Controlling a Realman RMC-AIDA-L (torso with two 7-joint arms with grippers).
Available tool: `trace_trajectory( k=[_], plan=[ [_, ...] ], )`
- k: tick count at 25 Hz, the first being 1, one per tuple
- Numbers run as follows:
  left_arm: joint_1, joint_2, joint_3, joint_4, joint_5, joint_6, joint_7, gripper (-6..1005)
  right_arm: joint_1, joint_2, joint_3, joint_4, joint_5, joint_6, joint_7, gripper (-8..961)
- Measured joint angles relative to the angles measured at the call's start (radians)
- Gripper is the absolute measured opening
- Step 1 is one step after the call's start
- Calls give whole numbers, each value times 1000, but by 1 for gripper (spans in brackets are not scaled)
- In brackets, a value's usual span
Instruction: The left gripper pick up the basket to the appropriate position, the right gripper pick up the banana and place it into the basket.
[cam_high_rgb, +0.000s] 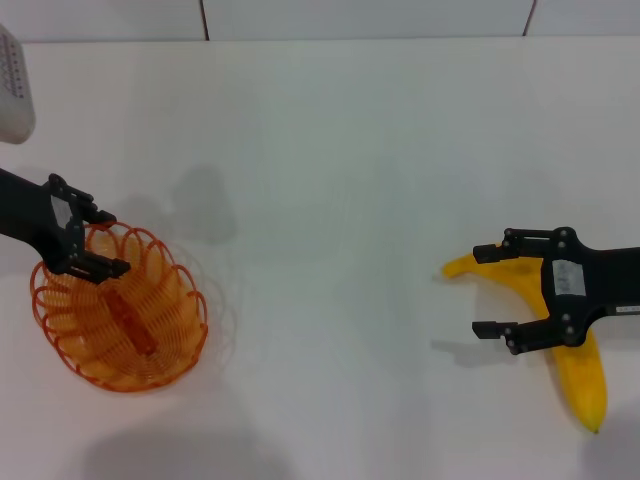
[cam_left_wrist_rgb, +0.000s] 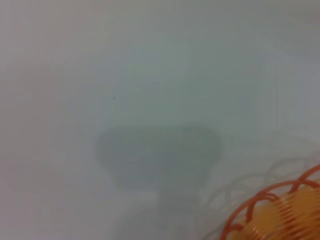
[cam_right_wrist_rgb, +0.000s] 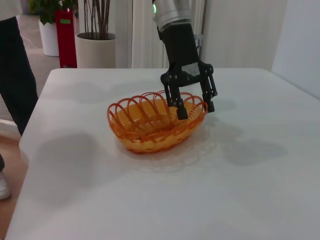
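The orange wire basket (cam_high_rgb: 150, 330) sits on the white table at the left. It also shows in the right wrist view (cam_right_wrist_rgb: 150, 127), and its rim shows in the left wrist view (cam_left_wrist_rgb: 280, 205). My left gripper (cam_high_rgb: 118, 243) is open at the basket's far rim. In the right wrist view this left gripper (cam_right_wrist_rgb: 197, 112) has one finger inside the rim and one outside. The yellow banana (cam_high_rgb: 580, 375) lies on the table at the right. My right gripper (cam_high_rgb: 478, 289) is open over the banana's middle and hides part of it.
A white part of my left arm shows at the head view's far left edge. The right wrist view shows the table's left edge (cam_right_wrist_rgb: 30, 135), potted plants (cam_right_wrist_rgb: 95, 45) and a person's leg (cam_right_wrist_rgb: 15, 75) beyond it.
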Motion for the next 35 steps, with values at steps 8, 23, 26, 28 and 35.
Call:
trace_trajectory(
  k=[8, 23, 26, 28, 35],
  plan=[
    [-11, -1, 0, 3, -3, -3, -2, 674, 0, 0, 0, 0, 0, 0, 0, 862],
    [-32, -5, 0, -1, 39, -52, -102, 409, 0, 0, 0, 0, 1, -1, 1, 862],
    [-39, -5, 0, -1, 40, -53, -113, 285, -2, 0, 0, 0, 1, 0, 1, 862],
    [-41, -6, 7, -1, 40, -55, -115, 209, -1, 0, 0, 0, 1, 1, 1, 862],
    [-42, -6, 40, -1, 36, -72, -127, 106, -5, 0, 0, 0, 2, 2, 1, 862]
  ],
)
